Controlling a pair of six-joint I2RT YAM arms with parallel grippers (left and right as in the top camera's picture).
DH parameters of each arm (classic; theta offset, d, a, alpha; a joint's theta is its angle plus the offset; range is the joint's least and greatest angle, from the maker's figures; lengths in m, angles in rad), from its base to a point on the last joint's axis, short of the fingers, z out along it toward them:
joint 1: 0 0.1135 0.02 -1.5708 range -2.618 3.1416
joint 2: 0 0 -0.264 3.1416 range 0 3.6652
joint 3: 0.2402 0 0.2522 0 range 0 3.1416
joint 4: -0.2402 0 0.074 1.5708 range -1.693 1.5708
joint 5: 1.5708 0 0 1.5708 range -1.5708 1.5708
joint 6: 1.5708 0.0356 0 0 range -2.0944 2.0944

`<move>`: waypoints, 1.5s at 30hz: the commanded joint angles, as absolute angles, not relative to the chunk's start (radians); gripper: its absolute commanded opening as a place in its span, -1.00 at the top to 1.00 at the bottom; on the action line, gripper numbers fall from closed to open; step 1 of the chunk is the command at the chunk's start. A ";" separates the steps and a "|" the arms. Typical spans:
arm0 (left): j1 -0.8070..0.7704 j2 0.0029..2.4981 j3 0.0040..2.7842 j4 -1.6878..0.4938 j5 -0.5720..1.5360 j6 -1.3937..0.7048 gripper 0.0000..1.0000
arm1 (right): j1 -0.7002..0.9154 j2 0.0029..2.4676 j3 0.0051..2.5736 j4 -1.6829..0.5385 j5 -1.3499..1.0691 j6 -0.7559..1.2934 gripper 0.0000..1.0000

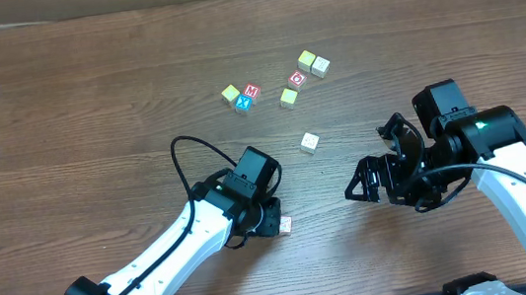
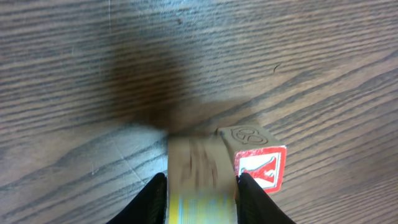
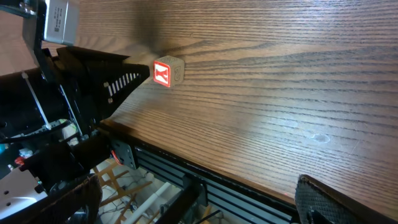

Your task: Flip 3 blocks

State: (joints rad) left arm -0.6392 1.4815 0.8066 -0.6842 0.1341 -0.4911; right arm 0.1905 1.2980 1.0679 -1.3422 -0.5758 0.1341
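A yellow-faced block [image 2: 200,186] sits blurred between the fingers of my left gripper [image 2: 202,202], whose jaws stand slightly apart on either side of it, just above the table. The block with a red-framed picture rests on the wood immediately to its right, also visible beside the left gripper [image 1: 263,215] from overhead and in the right wrist view. A white-faced block [image 1: 309,142] lies alone mid-table. My right gripper [image 1: 375,157] is wide open and empty, to the right of the white block.
A group of other cubes lies farther back: a red M [image 1: 252,91], blue X [image 1: 242,103], red O [image 1: 298,78] and several yellow or pale ones [image 1: 307,60]. The table's front edge [image 3: 249,180] runs close below the right gripper's finger [image 3: 336,202].
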 commanded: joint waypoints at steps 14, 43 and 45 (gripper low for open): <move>-0.633 1.483 0.800 -0.645 0.084 -0.498 0.23 | 0.194 1.288 1.095 -1.341 -0.577 0.127 -1.00; -0.576 1.673 0.800 -0.463 0.171 -0.520 0.91 | 0.194 1.288 1.095 -1.341 -0.577 0.127 -1.00; -0.576 1.673 0.800 -0.462 0.178 -0.520 0.92 | 0.194 1.288 1.095 -1.341 -0.577 0.127 -1.00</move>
State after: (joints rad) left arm -0.5797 1.6497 0.8070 -0.4618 0.1497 -0.5209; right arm 0.1905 1.2980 1.0679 -1.3445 -0.5758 0.1337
